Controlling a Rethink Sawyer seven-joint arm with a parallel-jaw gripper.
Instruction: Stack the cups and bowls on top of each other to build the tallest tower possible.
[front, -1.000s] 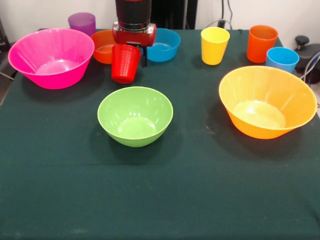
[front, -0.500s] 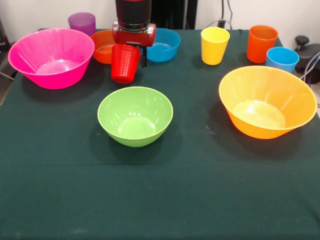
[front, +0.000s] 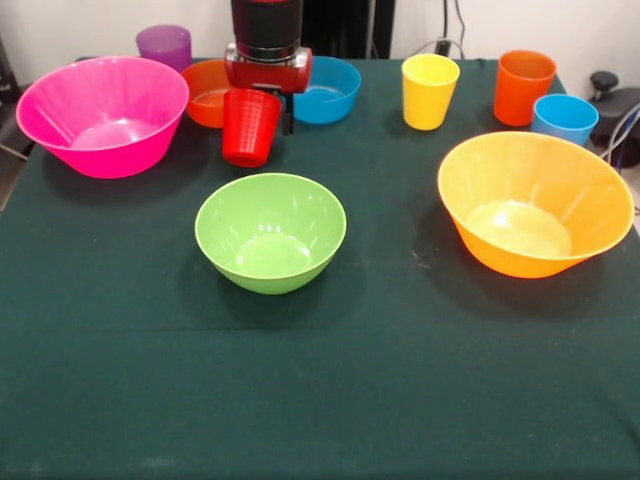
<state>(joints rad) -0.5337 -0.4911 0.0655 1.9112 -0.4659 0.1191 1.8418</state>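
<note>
My gripper (front: 268, 108) comes down at the back of the table, shut on the rim of a red cup (front: 249, 128) that hangs slightly tilted, mouth up. One black finger (front: 288, 116) shows just right of the cup. Behind the cup sit a small orange bowl (front: 205, 95) and a small blue bowl (front: 332, 92). A lime green bowl (front: 270, 232) stands in front of the cup, mid-table. A large pink bowl (front: 102, 115) is at the left and a large yellow-orange bowl (front: 534, 204) at the right. Yellow (front: 429, 91), orange (front: 523, 87), light blue (front: 564, 119) and purple (front: 164, 46) cups stand upright along the back.
A dark green cloth (front: 320, 390) covers the table. Black equipment and cables (front: 612, 100) sit off the right back corner.
</note>
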